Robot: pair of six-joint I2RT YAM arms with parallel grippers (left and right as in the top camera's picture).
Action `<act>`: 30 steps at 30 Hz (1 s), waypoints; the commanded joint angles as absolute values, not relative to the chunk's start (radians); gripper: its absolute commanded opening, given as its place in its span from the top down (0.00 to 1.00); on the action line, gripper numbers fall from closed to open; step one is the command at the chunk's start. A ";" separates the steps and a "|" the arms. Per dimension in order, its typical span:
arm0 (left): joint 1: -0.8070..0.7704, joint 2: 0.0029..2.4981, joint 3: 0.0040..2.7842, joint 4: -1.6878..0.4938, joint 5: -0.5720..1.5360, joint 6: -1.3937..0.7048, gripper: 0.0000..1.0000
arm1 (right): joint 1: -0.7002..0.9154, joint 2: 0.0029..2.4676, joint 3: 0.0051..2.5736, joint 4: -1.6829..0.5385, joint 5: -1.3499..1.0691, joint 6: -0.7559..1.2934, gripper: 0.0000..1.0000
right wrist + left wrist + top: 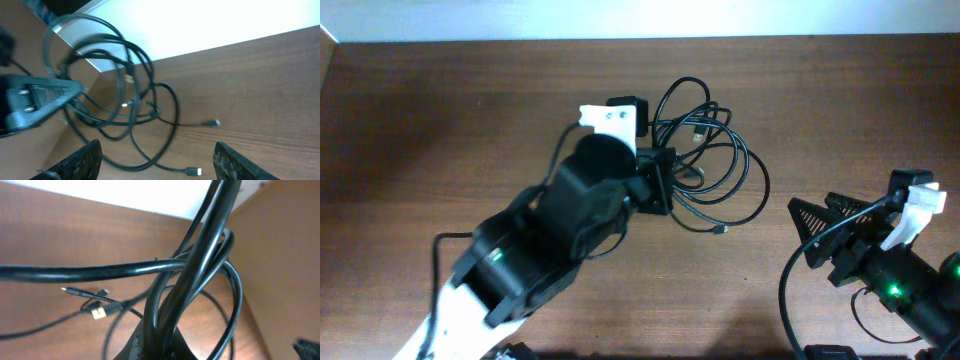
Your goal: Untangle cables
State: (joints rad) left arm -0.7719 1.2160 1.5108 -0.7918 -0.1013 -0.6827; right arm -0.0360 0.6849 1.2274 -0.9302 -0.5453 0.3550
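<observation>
A loose tangle of thin black cables (695, 135) with small metal-tipped plugs is seen held up above the brown wooden table (440, 120). The left gripper (658, 185) of black plastic is taken as the reference. The tangle spreads from its tips outward, toward the far edge of the table and to its right. Several overlapping loops are formed there.

The left gripper is pressed together on a bundle of strands. In the left wrist view the cables (200, 265) are shown rising from between its fingers (155, 347), close to the lens. One gold-tipped plug (97, 312) is seen hanging in the air beyond them.

A single silver plug end (720, 229) hangs above the table just right of the left gripper, at the near rim of the tangle.

The right gripper (800, 232) is held well to the right of the left gripper, apart from the loops. Its fingers are spread wide and nothing is pinched between them. In the right wrist view (156, 150) the cables (130, 95) are seen ahead of it.
</observation>
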 commanded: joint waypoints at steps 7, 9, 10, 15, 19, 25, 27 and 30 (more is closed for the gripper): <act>-0.769 1.105 1.520 -0.762 0.052 -0.339 1.00 | -0.039 0.677 1.235 -0.928 -0.541 0.266 0.29; -0.770 1.106 1.520 -0.717 0.156 -0.339 1.00 | -0.039 0.677 1.235 -0.928 -0.552 0.266 0.29; -0.770 1.109 1.520 -0.687 0.206 -0.339 1.00 | -0.039 0.679 1.235 -0.928 -0.567 0.266 0.29; -0.770 1.113 1.520 -0.497 0.430 -0.339 1.00 | -0.039 0.712 1.235 -0.946 -0.598 0.265 0.29; -0.769 1.113 1.520 -0.438 0.431 -0.339 1.00 | -0.039 0.743 1.235 -0.969 -0.594 0.210 0.36; -0.769 1.073 1.520 -0.414 0.311 -0.339 1.00 | -0.039 0.810 1.235 -1.096 -0.366 0.250 0.55; -0.769 1.041 1.520 -0.468 0.160 -0.355 1.00 | -0.040 0.812 1.235 -1.108 -0.305 0.293 0.56; -0.769 1.000 1.520 -0.564 -0.036 -0.424 1.00 | -0.040 0.812 1.235 -1.106 -0.280 0.330 0.56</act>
